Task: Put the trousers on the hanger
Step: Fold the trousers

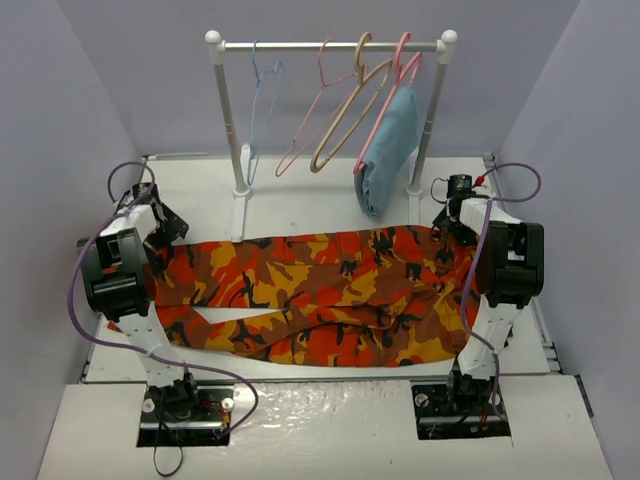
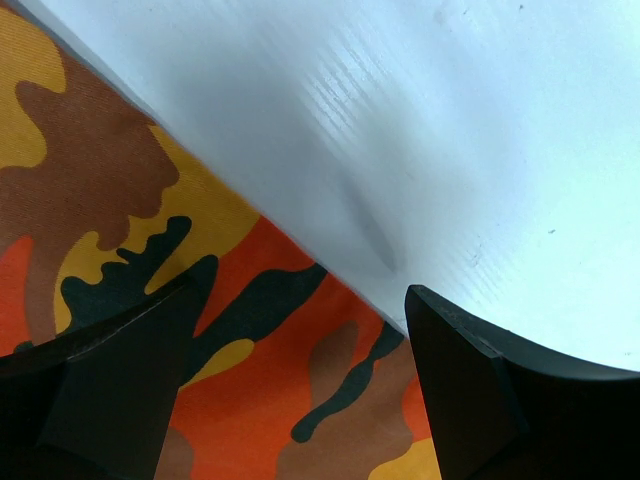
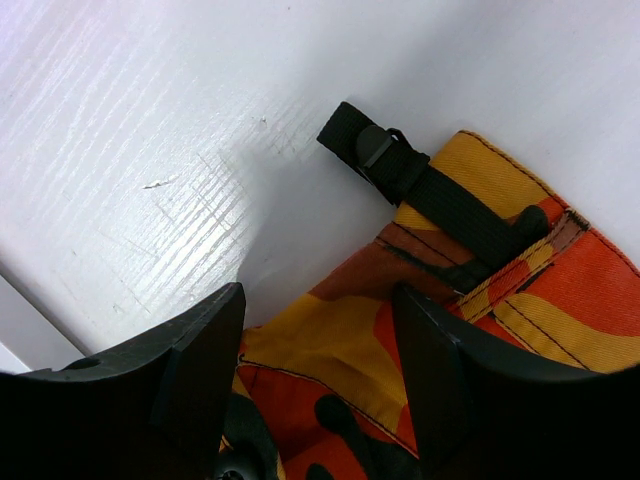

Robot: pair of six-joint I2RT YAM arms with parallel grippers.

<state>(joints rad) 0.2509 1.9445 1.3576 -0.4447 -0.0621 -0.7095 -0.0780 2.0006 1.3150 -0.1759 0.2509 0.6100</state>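
Orange camouflage trousers (image 1: 320, 290) lie flat across mid-frame, with an open gripper at each end.
Trousers are spread lengthwise on the table (image 1: 300, 200), which puts one end within reach of each arm. Left gripper (image 2: 300, 290) has its jaws wide apart straddling the cloth edge, gripping nothing. Right gripper (image 3: 318, 300) is less open over the waistband corner beside a black strap (image 3: 420, 180). Hanger (image 1: 262, 100) hangs on the rail (image 1: 330, 45) at upper left, well apart from the trousers.

My left arm (image 1: 125, 270) and right arm (image 1: 510, 262) have white links and black, boxy joint housings. Behind each hand loops a purple cable (image 1: 72, 300). The fingers (image 2: 110, 390) are matte black, with bevelled edges.
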